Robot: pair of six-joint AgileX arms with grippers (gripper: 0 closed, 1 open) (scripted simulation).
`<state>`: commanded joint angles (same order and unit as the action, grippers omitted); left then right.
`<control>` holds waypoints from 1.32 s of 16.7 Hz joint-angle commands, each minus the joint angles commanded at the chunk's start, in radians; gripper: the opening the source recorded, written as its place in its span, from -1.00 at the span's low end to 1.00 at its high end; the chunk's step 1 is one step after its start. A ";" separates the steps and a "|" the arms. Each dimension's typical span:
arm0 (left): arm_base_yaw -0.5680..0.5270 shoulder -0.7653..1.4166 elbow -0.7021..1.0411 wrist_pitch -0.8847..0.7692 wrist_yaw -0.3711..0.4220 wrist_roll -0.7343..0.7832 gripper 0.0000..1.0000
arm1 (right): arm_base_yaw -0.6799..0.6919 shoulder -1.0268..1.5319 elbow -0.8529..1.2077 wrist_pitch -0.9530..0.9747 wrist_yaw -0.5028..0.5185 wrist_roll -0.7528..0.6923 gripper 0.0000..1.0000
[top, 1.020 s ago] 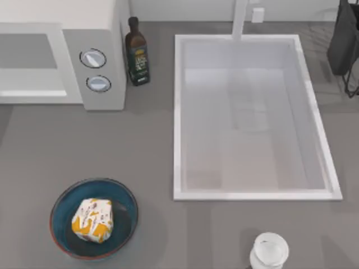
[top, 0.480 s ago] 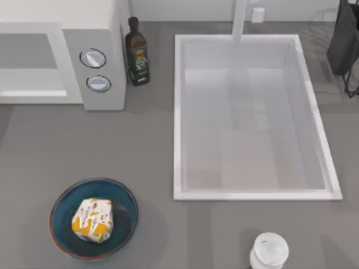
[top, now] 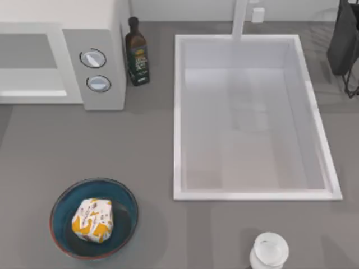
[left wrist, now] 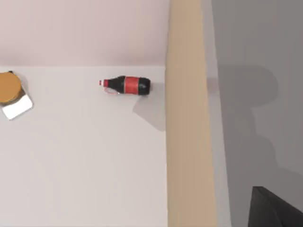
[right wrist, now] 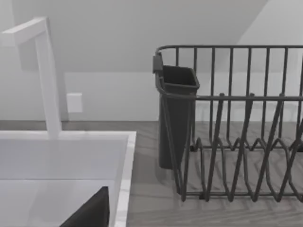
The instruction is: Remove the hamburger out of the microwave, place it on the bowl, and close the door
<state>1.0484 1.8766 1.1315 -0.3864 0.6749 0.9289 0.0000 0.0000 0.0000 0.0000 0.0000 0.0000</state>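
the white boxy microwave (top: 61, 53) is running off the worktop's left edge; the paper-wrapped orange-patched hamburger (top: 92, 219) is sitting in the deep-blue round bowl (top: 124, 197); claw states: cannot tell.

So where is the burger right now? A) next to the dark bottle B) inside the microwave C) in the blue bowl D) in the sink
C: in the top view the hamburger sits in the bowl, near the table's front left, well away from the microwave, the sink and the bottle.

a kitchen: grey counter with a sink (top: 252, 117), microwave (top: 61, 56) and dish rack (right wrist: 236, 127).
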 joint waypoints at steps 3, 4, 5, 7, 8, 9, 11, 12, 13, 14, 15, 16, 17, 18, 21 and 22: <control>-0.037 -0.066 -0.071 0.039 -0.019 -0.040 -1.00 | 0.000 0.000 0.000 0.000 0.000 0.000 1.00; -0.056 -0.101 -0.115 0.059 -0.028 -0.061 -1.00 | 0.000 0.000 0.000 0.000 0.000 0.000 1.00; -0.077 -0.139 -0.170 0.082 -0.038 -0.084 -1.00 | 0.000 0.000 0.000 0.000 0.000 0.000 1.00; -0.119 -0.216 -0.279 0.128 -0.059 -0.131 -1.00 | 0.000 0.000 0.000 0.000 0.000 0.000 1.00; -0.137 -0.250 -0.320 0.148 -0.068 -0.152 -1.00 | 0.000 0.000 0.000 0.000 0.000 0.000 1.00; -0.153 -0.279 -0.352 0.166 -0.075 -0.169 -1.00 | 0.000 0.000 0.000 0.000 0.000 0.000 1.00; -0.169 -0.307 -0.382 0.185 -0.083 -0.188 -1.00 | 0.000 0.000 0.000 0.000 0.000 0.000 1.00; -0.170 -0.308 -0.383 0.186 -0.084 -0.188 -1.00 | 0.000 0.000 0.000 0.000 0.000 0.000 1.00; -0.170 -0.308 -0.383 0.186 -0.084 -0.188 -1.00 | 0.000 0.000 0.000 0.000 0.000 0.000 1.00; -0.170 -0.308 -0.383 0.186 -0.084 -0.188 -1.00 | 0.000 0.000 0.000 0.000 0.000 0.000 1.00; -0.164 -0.304 -0.383 0.183 -0.079 -0.188 -1.00 | 0.000 0.000 0.000 0.000 0.000 0.000 1.00; -0.167 -0.307 -0.386 0.184 -0.082 -0.191 -1.00 | 0.000 0.000 0.000 0.000 0.000 0.000 1.00; -0.180 -0.320 -0.399 0.190 -0.092 -0.203 -1.00 | 0.000 0.000 0.000 0.000 0.000 0.000 1.00; -0.203 -0.344 -0.422 0.199 -0.107 -0.226 -1.00 | 0.000 0.000 0.000 0.000 0.000 0.000 1.00; -0.327 -0.475 -0.531 0.238 -0.173 -0.340 -1.00 | 0.000 0.000 0.000 0.000 0.000 0.000 1.00; -0.376 -0.524 -0.573 0.253 -0.197 -0.384 -1.00 | 0.000 0.000 0.000 0.000 0.000 0.000 1.00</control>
<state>0.6728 1.3526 0.5589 -0.1334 0.4776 0.5454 0.0000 0.0000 0.0000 0.0000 0.0000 0.0000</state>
